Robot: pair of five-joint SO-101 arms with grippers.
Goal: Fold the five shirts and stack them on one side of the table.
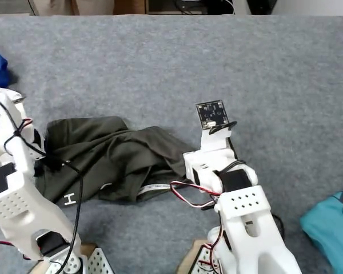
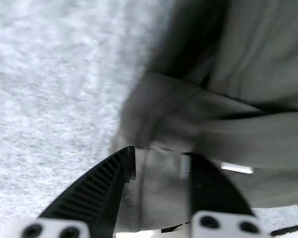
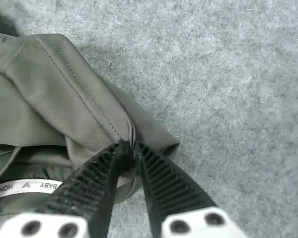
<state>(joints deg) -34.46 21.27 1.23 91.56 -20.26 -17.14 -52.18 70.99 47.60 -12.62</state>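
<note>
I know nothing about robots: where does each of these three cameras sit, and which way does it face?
High view: fixed above the table, looking down; left arm and right arm show.
Left wrist view: on the left arm's wrist, looking past its fingers at the shirt.
Right wrist view: on the right wrist, looking down its fingers, pinched on the shirt's hem.
All share the dark shirt.

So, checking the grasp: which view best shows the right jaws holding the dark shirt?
The right wrist view: the jaws shut on a fold at the shirt's edge. The high view shows the whole crumpled shirt, but the arm hides the pinch. The left wrist view shows other folds.
</note>
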